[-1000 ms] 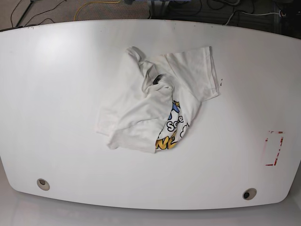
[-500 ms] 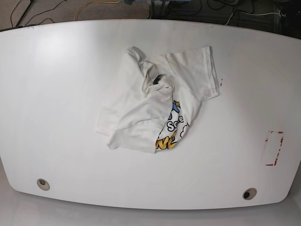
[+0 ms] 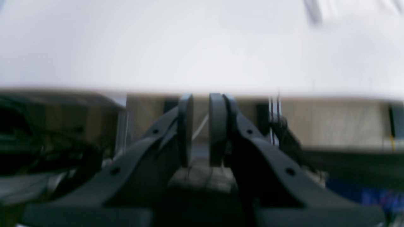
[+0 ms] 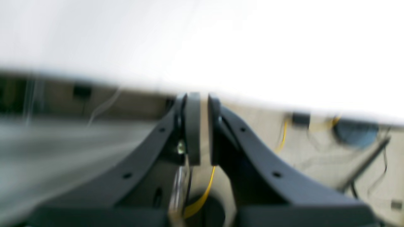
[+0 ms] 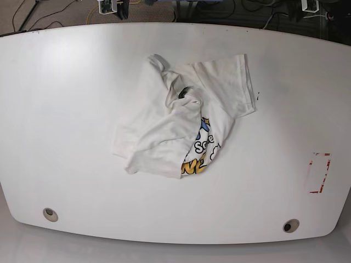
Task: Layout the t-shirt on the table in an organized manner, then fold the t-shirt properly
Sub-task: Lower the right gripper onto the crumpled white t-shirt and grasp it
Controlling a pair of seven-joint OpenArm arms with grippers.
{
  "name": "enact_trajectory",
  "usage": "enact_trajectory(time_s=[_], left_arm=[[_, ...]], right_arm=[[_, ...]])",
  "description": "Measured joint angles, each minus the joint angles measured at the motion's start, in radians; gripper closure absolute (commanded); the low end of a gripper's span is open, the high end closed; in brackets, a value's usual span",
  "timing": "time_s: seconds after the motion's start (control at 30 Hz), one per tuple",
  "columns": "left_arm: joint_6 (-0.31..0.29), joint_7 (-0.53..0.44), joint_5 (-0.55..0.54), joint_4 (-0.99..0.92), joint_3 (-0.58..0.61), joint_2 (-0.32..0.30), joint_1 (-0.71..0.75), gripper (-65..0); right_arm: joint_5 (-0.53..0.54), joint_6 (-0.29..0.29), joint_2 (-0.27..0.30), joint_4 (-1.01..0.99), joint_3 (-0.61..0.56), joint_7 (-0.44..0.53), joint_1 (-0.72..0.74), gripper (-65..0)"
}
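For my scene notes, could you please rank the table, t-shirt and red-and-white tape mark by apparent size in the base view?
1. table
2. t-shirt
3. red-and-white tape mark

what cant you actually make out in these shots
- Most of the print on the t-shirt: base view, the crumpled cloth folds over it, only a patch of lettering shows.
- Both arms: base view, they hardly show, cut off at the top edge.
- The shirt in both wrist views: not in frame, only the blurred table edge.
- The left gripper and right gripper: blurred, nothing between the jaws.
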Motion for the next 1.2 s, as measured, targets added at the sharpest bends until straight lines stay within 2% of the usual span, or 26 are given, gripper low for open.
enact_trajectory(time_s=[0.2, 0.27, 0.47, 0.53, 0.67, 0.77, 0.93, 1.2], left_arm=[[0.000, -0.001, 0.001, 0.005, 0.018, 0.002, -0.065, -8.9], [0.002, 0.000, 0.001, 0.005, 0.031, 0.002, -0.074, -8.9], [-0.003, 0.002, 0.003, 0.015, 0.043, 0.005, -0.082, -9.0], [-0.002, 0.001, 0.003, 0.018, 0.042, 0.004, -0.083, -9.0], [0.000, 0.002, 0.003, 0.018, 0.043, 0.005, -0.089, -13.2], [0.000, 0.003, 0.004, 0.018, 0.044, 0.005, -0.102, -20.6], [0.000, 0.003, 0.003, 0.018, 0.045, 0.005, -0.128, -28.9], [0.000, 0.003, 0.003, 0.018, 0.045, 0.006, -0.159, -29.7]], right_arm=[[0.000, -0.002, 0.003, 0.002, -0.039, 0.006, 0.107, -4.8], [-0.001, 0.002, 0.007, 0.003, -0.065, 0.006, 0.138, -8.4], [-0.001, 0.006, 0.014, 0.004, -0.135, 0.002, 0.215, -26.5], [-0.003, 0.002, 0.025, 0.004, -0.166, 0.002, 0.243, -29.0], [-0.003, 0.002, 0.058, 0.004, -0.256, 0.005, 0.296, -29.6], [-0.003, -0.001, 0.083, 0.002, -0.328, -0.006, 0.349, -29.8], [-0.004, 0.009, 0.121, 0.001, -0.423, -0.117, 0.471, -29.5], [-0.002, 0.002, 0.124, -0.017, -0.510, -0.289, 0.668, -29.6]])
